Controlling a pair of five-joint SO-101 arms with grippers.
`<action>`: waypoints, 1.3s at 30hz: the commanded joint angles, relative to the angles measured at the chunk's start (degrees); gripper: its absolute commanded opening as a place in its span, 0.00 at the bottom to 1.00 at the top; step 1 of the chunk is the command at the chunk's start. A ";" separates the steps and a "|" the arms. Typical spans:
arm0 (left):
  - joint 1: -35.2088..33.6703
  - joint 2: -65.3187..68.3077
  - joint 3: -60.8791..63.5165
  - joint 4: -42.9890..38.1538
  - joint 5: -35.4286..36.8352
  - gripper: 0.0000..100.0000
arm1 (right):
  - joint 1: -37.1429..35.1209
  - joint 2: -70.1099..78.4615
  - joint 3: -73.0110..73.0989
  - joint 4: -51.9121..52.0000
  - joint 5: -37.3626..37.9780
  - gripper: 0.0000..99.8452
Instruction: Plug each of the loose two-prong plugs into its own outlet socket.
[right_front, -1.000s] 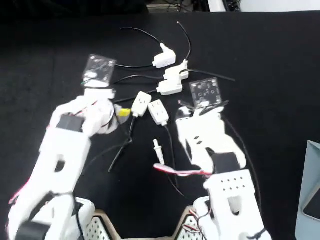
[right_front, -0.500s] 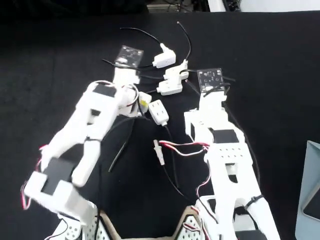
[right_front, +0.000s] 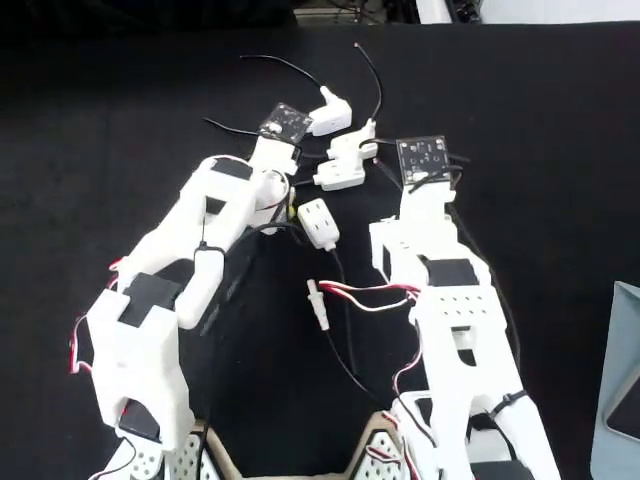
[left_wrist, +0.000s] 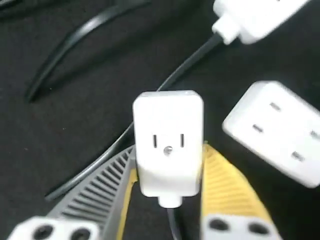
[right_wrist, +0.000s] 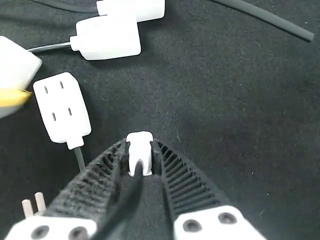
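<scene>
A table (right_front: 560, 150) draped in black cloth is seen, with a white multi-outlet socket (right_front: 318, 223) laid near its middle and a loose two-prong plug (right_front: 316, 300) laid nearer the arm bases. Farther back, a pair of white connector blocks (right_front: 340, 176) is set touching. A white angled plug (right_front: 328, 118) is placed just beyond them, and thin black cords (right_wrist: 265, 18) are strewn about.

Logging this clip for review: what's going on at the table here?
One arm is holding a part at the black table. The left gripper is closing on a white single socket. The right gripper is shut on a small white plug body with a dark cord. A two-prong plug lies loose between the arms, not plugged in.
</scene>
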 joint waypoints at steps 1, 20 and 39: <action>-0.04 -0.97 -4.18 5.80 -3.52 0.07 | 0.18 0.22 -3.21 -1.14 -0.44 0.01; -0.22 -37.71 32.22 16.26 -9.23 0.03 | -0.18 0.57 -3.12 -0.88 -0.44 0.01; -2.68 -71.56 57.71 10.37 -8.62 0.28 | -2.46 0.57 -2.51 -0.88 -0.44 0.01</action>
